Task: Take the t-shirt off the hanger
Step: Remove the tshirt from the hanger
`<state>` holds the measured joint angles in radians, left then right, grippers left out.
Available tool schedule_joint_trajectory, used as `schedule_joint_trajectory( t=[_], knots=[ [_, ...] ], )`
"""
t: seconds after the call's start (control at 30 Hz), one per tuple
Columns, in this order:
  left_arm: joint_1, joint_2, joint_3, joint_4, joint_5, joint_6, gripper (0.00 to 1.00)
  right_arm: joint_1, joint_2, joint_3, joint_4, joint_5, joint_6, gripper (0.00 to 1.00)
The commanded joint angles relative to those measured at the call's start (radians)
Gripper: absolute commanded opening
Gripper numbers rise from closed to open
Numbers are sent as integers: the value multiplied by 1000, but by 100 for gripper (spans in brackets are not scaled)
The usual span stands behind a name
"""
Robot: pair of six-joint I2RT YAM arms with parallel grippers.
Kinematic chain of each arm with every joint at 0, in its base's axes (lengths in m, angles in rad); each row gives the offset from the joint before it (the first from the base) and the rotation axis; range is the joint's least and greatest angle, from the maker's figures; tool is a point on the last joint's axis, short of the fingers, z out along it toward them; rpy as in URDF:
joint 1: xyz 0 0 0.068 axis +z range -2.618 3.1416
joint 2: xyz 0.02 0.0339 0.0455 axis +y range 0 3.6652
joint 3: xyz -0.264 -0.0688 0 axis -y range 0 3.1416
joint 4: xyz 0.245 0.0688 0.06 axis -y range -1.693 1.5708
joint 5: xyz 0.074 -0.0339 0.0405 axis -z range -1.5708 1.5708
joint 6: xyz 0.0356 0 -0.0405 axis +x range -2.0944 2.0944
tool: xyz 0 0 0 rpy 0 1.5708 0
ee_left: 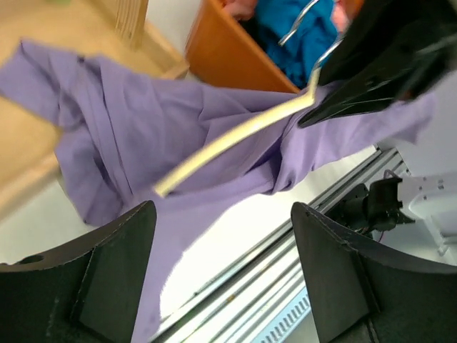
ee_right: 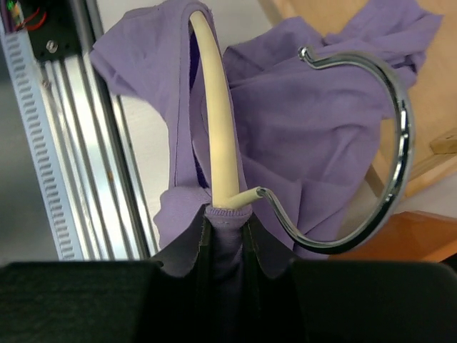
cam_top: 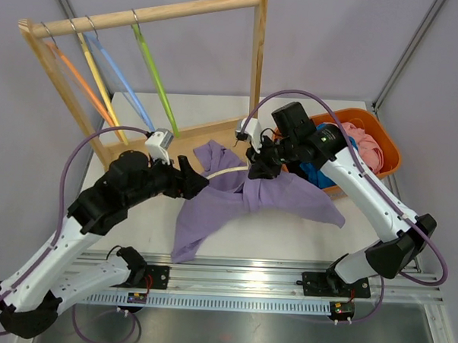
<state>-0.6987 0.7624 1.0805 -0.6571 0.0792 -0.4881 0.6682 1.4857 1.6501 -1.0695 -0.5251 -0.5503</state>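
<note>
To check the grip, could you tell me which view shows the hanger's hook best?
The right wrist view: the hook shows whole and close, above the right fingers pinching the shirt. The left wrist view catches only a sliver; in the top view the right arm hides it.

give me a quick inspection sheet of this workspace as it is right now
surface: white table, shirt draped across it
job's things: purple t-shirt partly on cream hanger; one hanger arm bare
clutter: orange bin of clothes; wooden rack with four coloured hangers
grippers: right gripper shut on the t-shirt collar at the hanger neck; left gripper open beside the bare arm, holding nothing
cables: purple cable looping over each arm
surroundings: plain walls; metal rail at near edge
</note>
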Motion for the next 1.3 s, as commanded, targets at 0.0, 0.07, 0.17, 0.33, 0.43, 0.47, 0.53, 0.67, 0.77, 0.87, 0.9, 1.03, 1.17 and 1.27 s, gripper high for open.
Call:
schedule_joint_trajectory(
  t=[0.0,0.07,0.17,0.33,0.43,0.47,0.53,0.67,0.77,0.87,0.9,1.03,1.17,1.27],
  knots=[
    [1,43,-42,24,-109,-228,79,4,-42,-9,207,92,170,0],
    [1,61,-57,8,-163,-279,79,4,-56,-19,244,112,179,0],
    [1,58,-126,-12,-246,-426,78,2,-76,-29,284,140,187,0],
    [1,71,-175,66,-331,-538,75,4,-93,-49,290,119,207,0],
    [1,126,-153,94,-377,-558,73,2,-100,-53,292,108,211,0],
    [1,146,-143,100,-387,-560,73,2,-102,-53,292,102,214,0],
    [1,193,-125,119,-392,-563,72,4,-107,-55,289,96,214,0],
    [1,232,-132,180,-381,-573,71,4,-116,-58,284,77,214,0],
    [1,252,-137,180,-412,-606,64,2,-127,-65,281,56,213,0],
    [2,252,-145,203,-443,-619,49,4,-131,-73,278,50,211,0],
    [2,252,-142,206,-452,-624,44,4,-131,-75,275,48,210,0],
    [2,247,-145,180,-489,-627,6,4,-142,-81,264,39,201,0],
    [4,209,-160,105,-538,-627,0,-2,-160,-93,238,86,135,0],
    [13,146,-182,24,-585,-645,0,-56,-182,-102,166,25,37,0]
  ],
)
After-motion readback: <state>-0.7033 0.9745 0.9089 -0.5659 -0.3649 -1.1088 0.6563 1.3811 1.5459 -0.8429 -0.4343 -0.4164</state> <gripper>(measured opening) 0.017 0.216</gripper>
